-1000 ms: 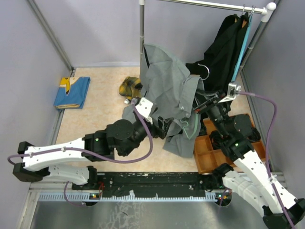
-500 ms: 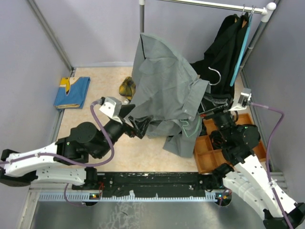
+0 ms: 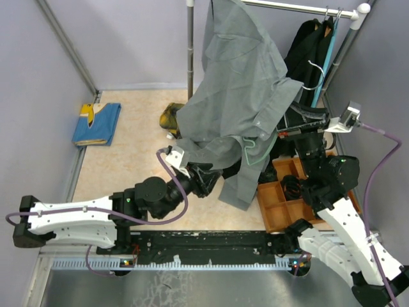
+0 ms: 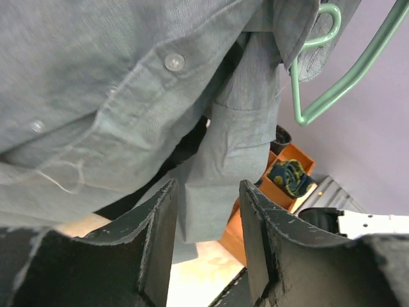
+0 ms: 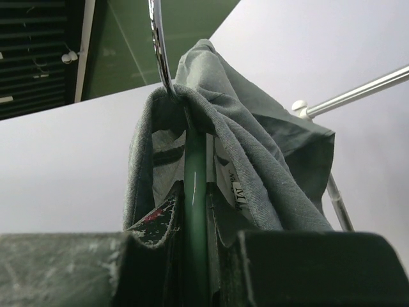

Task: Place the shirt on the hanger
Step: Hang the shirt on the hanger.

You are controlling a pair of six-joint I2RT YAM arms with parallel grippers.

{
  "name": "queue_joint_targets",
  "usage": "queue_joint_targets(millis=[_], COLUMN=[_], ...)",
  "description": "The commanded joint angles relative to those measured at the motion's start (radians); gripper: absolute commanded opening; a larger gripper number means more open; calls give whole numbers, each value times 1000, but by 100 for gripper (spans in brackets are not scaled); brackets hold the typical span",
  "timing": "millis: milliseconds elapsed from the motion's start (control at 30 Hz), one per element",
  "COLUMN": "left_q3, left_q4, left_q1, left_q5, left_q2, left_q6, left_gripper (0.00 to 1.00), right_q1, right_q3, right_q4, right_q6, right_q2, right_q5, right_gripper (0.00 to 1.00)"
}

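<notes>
The grey button shirt (image 3: 239, 96) hangs draped over the pale teal-green hanger, held high in front of the rail. Only a loop of the hanger (image 3: 251, 151) shows below the shirt's front in the top view. In the right wrist view my right gripper (image 5: 195, 208) is shut on the hanger's green neck (image 5: 195, 173), with the shirt collar (image 5: 243, 147) over it and the metal hook (image 5: 157, 45) above. My right gripper (image 3: 289, 131) is partly hidden by the shirt. My left gripper (image 3: 203, 178) is half open and closing at the shirt's lower front. The hanger's end (image 4: 332, 83) sticks out there.
A clothes rail (image 3: 300, 7) runs along the back right with black garments (image 3: 305, 61) and a plain teal hanger (image 3: 326, 57). An upright pole (image 3: 190, 51) stands behind the shirt. An orange compartment tray (image 3: 275, 208) is at the right. A blue cloth (image 3: 96, 123) and a yellow-dark cloth (image 3: 169, 118) lie on the floor.
My right gripper has lifted the hanger and shirt up toward the rail. My left gripper was wide open, moved down a little, and is now closing at the shirt's lower front.
</notes>
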Motion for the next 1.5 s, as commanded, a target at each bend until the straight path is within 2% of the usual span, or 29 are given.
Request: queue_joint_targets(millis=[0,133,233,400,600,833,1267,1467], left_q3=[-75,-85,-31,51,77,123,153,158], left_q4=[326,532,568,582,620,592,515,512], left_q1=[-6,-6,-7,-7,-5,-4,31,51], left_q5=[31,59,77,32,-4,-30,-39,-24], left_q2=[-2,53,111,191,229,268,311,309], left_q6=[-80,-60,-38,-19,17,23,-46,-56], left_gripper=[47,55,55,54,59,60,55,41], right_q1=[-5,-5,-5,-5,-5,-5,-5,-5], right_q3=[75,59,56,49,49,45,45,30], right_q4=[99,81,57,33,14,13,-4,-11], right_q6=[8,13,12,10,10,21,45,73], right_q2=[-8,-23,-33,-49,-61,-71,-94,-102], right_q5=[35,46,58,63,54,44,31,27], right_gripper=[0,0,0,0,0,0,0,0])
